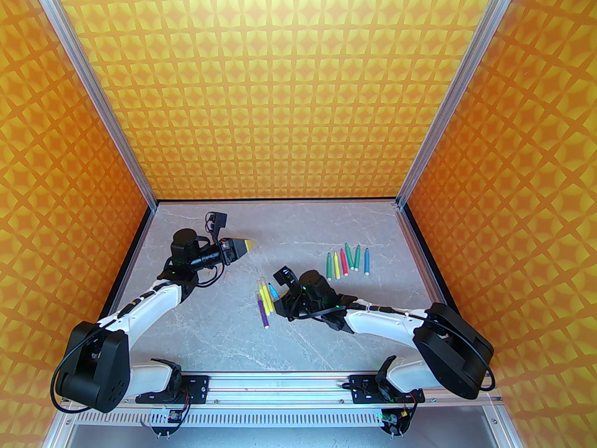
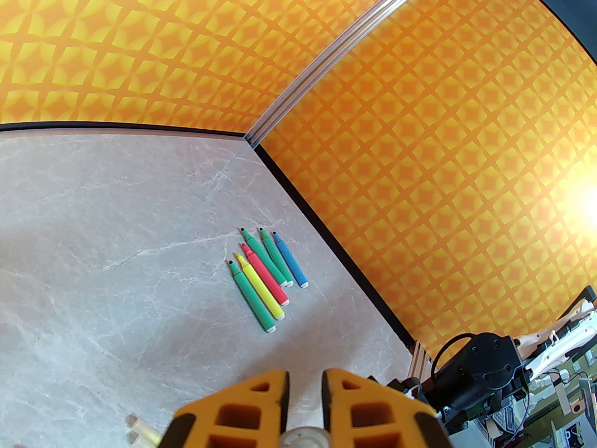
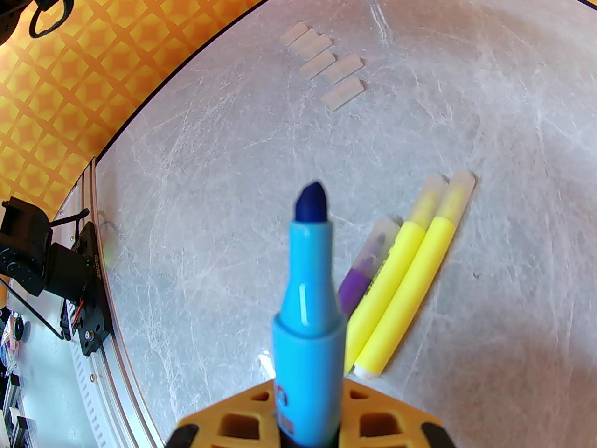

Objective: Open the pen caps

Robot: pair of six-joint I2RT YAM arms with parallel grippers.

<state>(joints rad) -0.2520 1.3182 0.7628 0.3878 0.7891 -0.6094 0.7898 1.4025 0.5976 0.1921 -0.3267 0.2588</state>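
Right wrist view, bottom centre: my right gripper [image 3: 308, 404] pinches the blue pen [image 3: 308, 315] by its lower barrel. The pen runs up the frame, its dark blue tip bare at centre. In the top view my right gripper [image 1: 281, 307] is at centre, with the blue pen [image 1: 274, 291] poking toward the upper left.

Right of the blue pen in the wrist view lie 2 yellow pens [image 3: 410, 269], touching side by side, each with its clear cap on. A purple pen [image 3: 354, 287], also capped, lies against the left yellow one and is partly hidden behind the blue barrel. In the top view the yellow pens [image 1: 267, 299] and purple pen [image 1: 262, 313] are at centre, just left of my right gripper.

6 loose caps [image 3: 322, 66] cluster on the grey table [image 3: 210, 203] at upper centre of the right wrist view, well apart from the capped pens.

My left gripper [image 1: 246, 245] is left of centre in the top view, pointing right. In the left wrist view, my left gripper [image 2: 305, 390] is at bottom centre, fingers apart, with a clear cap held between them.

6 uncapped pens [image 2: 266, 280] lie in a row at centre: green, yellow, pink-red, green, green, blue, tips toward the upper left. In the top view the uncapped pens [image 1: 347, 262] are right of centre. Ends of loose caps [image 2: 137, 430] show at lower left of the left wrist view.
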